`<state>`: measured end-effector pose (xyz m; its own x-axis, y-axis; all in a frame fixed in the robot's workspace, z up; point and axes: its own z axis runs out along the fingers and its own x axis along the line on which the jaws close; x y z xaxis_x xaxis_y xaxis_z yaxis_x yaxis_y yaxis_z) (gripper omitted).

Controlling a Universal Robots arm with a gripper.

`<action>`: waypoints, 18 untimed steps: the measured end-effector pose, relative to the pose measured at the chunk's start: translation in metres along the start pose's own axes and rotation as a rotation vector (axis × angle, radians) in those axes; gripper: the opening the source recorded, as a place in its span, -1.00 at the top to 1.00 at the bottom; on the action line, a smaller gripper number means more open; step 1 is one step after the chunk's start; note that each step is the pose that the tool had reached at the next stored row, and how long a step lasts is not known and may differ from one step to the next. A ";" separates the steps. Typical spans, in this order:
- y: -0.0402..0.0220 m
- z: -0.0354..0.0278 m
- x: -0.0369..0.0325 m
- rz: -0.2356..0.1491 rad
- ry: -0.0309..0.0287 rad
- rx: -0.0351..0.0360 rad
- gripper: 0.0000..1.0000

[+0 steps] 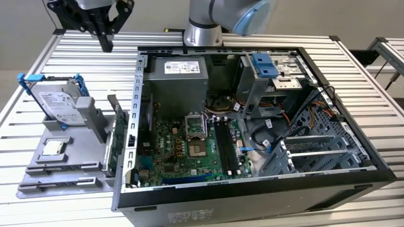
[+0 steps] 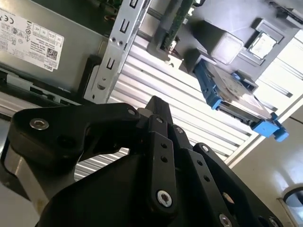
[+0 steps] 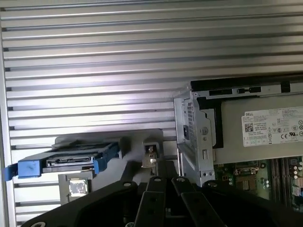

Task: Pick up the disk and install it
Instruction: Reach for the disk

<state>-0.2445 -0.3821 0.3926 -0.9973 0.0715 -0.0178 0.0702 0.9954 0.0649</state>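
Observation:
The disk [image 1: 60,103], a silver-grey drive with a white label in a blue bracket, stands on edge in a grey holder [image 1: 69,161] at the exterior view's left. It also appears in both wrist views [image 2: 236,92] [image 3: 68,160]. My black gripper [image 1: 106,46] hangs high over the slatted table, beyond the disk and well apart from it. Its fingers meet at a point [image 2: 154,101], shut with nothing between them.
An open computer case [image 1: 136,142] fills the exterior view's middle and right, with motherboard [image 1: 189,146], power supply [image 1: 180,71] and a blue-fronted drive cage [image 1: 265,66]. A small square silver chip [image 1: 54,147] lies on the holder. Cables run inside the case.

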 end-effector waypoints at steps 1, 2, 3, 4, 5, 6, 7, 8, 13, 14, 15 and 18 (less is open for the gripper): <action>0.0001 0.0000 0.0038 0.000 -0.0001 -0.0001 1.00; 0.0001 -0.0001 0.0074 0.000 -0.0001 0.0000 1.00; 0.0000 -0.0002 0.0112 0.000 0.0000 -0.0001 1.00; -0.0001 -0.0003 0.0150 0.000 0.0000 -0.0001 1.00; -0.0002 -0.0003 0.0188 0.000 0.0000 -0.0001 1.00; -0.0004 -0.0004 0.0227 0.000 0.0000 0.0000 1.00; -0.0005 -0.0005 0.0267 0.000 0.0000 0.0000 1.00; -0.0007 -0.0006 0.0307 0.000 0.0000 -0.0001 1.00; -0.0019 -0.0010 0.0519 0.000 0.0000 -0.0001 1.00; -0.0022 -0.0011 0.0561 0.000 0.0000 -0.0001 1.00; -0.0025 -0.0012 0.0605 0.000 -0.0001 -0.0001 1.00; -0.0033 -0.0015 0.0733 0.000 0.0000 -0.0001 1.00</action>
<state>-0.3179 -0.3802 0.3926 -0.9973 0.0716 -0.0178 0.0703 0.9954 0.0650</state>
